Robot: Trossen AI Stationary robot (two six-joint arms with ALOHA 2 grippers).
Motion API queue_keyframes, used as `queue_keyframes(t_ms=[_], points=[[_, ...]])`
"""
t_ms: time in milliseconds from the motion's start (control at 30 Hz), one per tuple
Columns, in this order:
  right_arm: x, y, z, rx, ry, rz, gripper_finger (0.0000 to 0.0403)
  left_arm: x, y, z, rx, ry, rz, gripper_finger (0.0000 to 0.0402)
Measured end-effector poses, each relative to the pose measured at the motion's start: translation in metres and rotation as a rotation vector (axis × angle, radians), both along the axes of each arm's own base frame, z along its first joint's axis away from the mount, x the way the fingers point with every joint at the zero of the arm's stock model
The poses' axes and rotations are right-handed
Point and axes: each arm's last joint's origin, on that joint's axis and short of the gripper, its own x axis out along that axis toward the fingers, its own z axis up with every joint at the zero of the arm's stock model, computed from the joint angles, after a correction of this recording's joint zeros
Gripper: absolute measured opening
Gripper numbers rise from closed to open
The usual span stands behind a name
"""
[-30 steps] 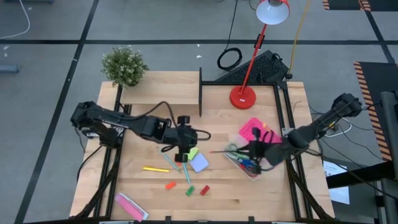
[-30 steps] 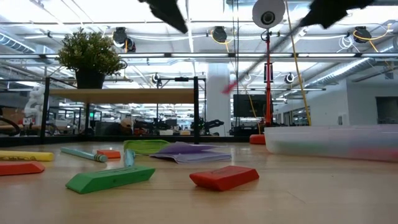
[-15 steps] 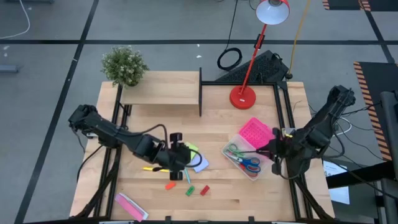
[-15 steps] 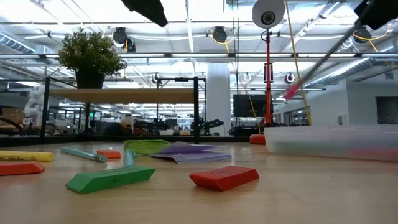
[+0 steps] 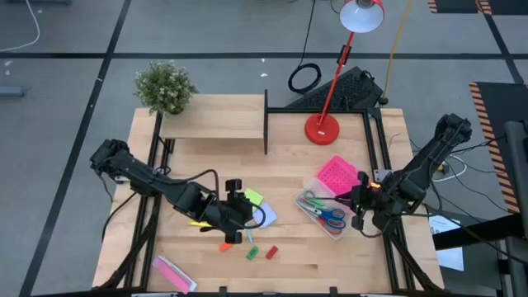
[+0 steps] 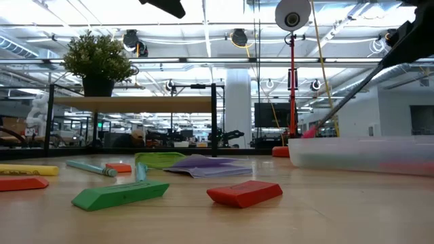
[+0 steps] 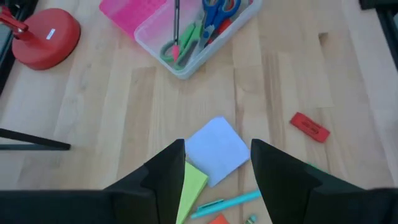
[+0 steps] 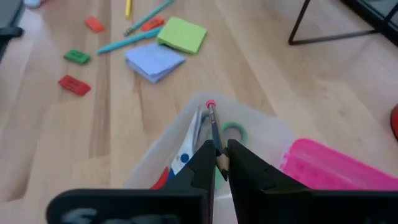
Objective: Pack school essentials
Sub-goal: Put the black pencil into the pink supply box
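A clear box at the right holds red-, blue- and green-handled scissors. My right gripper hovers at the box's right end, shut on a dark pencil. My left gripper stands open above the pale-blue pad, the green pad and a teal pen, touching none of them. The pads and pens lie flat on the table. Orange, green and red blocks lie nearer the front edge. My right gripper pinches the pencil's plain end between its two fingertips. The pencil runs on forward along the fingers. It slants down toward the table's left, and its red end is over the box's inside. Whether that end touches anything, I cannot tell.
The pink perforated lid lies against the box's far side. A red desk lamp stands behind it. A black-framed wooden shelf with a potted plant fills the far left. A pink-and-white packet lies at the front left.
My left gripper has gone toward the near edge, from beyond the pads to above them. My right gripper has drawn back toward the right edge with the pencil, whose red end has swung right and come down to the box.
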Motion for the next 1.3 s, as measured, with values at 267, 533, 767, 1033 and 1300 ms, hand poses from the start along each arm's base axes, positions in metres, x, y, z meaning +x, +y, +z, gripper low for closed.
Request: queue_keyframes(t_ms=[267, 533, 767, 1033, 1300], points=[[0.001, 0.002, -0.011, 0.064, 0.032, 0.036, 0.0027, 0.001, 0.000, 0.000, 0.011, -0.007, -0.014, 0.0186], [0.000, 0.004, -0.012, 0.179, 0.073, 0.031, 0.0124, 0.002, 0.001, 0.001, 0.015, -0.007, -0.016, 0.0186], [-0.001, 0.006, -0.013, 0.286, 0.123, 0.023, 0.0196, 0.002, 0.001, 0.001, 0.022, -0.007, -0.020, 0.0186], [0.000, 0.005, -0.013, 0.258, 0.094, 0.007, 0.0186, 0.000, -0.001, 0.000, 0.004, -0.002, -0.001, 0.0186], [0.016, 0.017, 0.005, 0.123, -0.181, 0.086, 0.0162, -0.014, -0.017, -0.007, -0.032, 0.048, 0.017, 0.0186]])
